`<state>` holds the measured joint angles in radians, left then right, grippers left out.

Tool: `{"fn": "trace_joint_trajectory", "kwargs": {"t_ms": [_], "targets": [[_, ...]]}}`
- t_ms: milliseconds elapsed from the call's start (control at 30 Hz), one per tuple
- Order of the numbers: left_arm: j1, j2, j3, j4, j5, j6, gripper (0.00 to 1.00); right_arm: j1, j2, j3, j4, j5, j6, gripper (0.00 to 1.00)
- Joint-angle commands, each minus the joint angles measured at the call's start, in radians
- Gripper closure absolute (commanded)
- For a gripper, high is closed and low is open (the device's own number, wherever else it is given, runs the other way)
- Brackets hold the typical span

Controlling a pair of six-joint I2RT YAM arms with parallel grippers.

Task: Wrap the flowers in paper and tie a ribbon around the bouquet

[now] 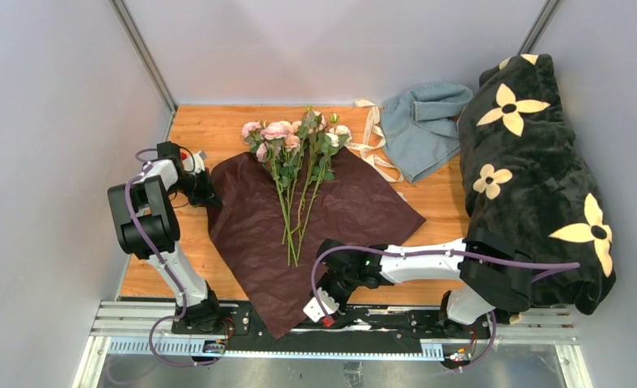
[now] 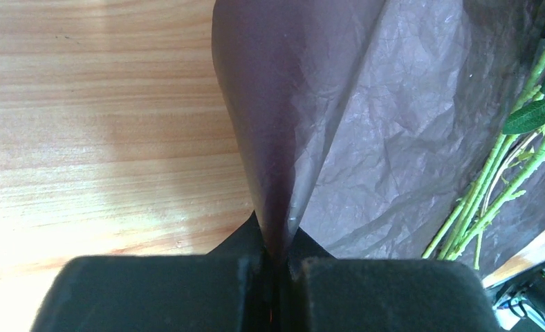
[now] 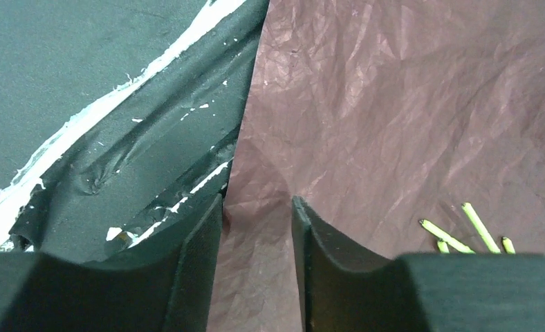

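Top external view: the dark red paper lies spread as a crinkled diamond on the wooden table, its near corner hanging over the table's front edge. On the paper's middle lie the flowers, with the pink and cream heads past the paper's far edge and the thin green stems running toward its near corner. At the paper's left corner the left gripper has its jaws closed tight on the sheet. The left wrist view shows that corner lifted off the wood and drawn into a pinched fold between the fingers. Near the paper's near corner the right gripper has its jaws apart, the paper's edge running into the gap, nothing pinched. Cut stem ends show on the sheet just beside it. Beyond the paper's far right edge the cream ribbon lies looped on the wood, touching a grey-blue cloth, with a black flower-patterned blanket further right.
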<state>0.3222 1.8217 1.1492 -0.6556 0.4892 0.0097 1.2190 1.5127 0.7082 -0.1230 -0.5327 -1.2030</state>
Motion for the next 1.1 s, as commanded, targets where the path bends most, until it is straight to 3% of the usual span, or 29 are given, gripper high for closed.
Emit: {"fn": "trace_joint_trajectory", "kwargs": {"t_ms": [0, 400, 733, 967, 1067], "targets": [[-0.003, -0.044, 0.002, 0.007, -0.036, 0.029, 1.00, -0.033, 0.028, 0.023, 0.080, 0.165, 0.017, 0.61], [-0.017, -0.068, -0.002, 0.008, -0.094, 0.065, 1.00, -0.096, 0.029, 0.054, 0.153, 0.106, 0.169, 0.72], [-0.038, -0.071, -0.007, 0.009, -0.102, 0.069, 1.00, -0.108, 0.054, 0.095, 0.164, 0.057, 0.193, 0.59], [-0.040, -0.074, -0.005, 0.007, -0.106, 0.076, 0.99, -0.109, 0.084, 0.091, 0.168, 0.063, 0.186, 0.58], [-0.039, -0.085, -0.003, 0.008, -0.112, 0.080, 0.94, -0.106, 0.094, 0.089, 0.151, 0.052, 0.182, 0.62]]}}
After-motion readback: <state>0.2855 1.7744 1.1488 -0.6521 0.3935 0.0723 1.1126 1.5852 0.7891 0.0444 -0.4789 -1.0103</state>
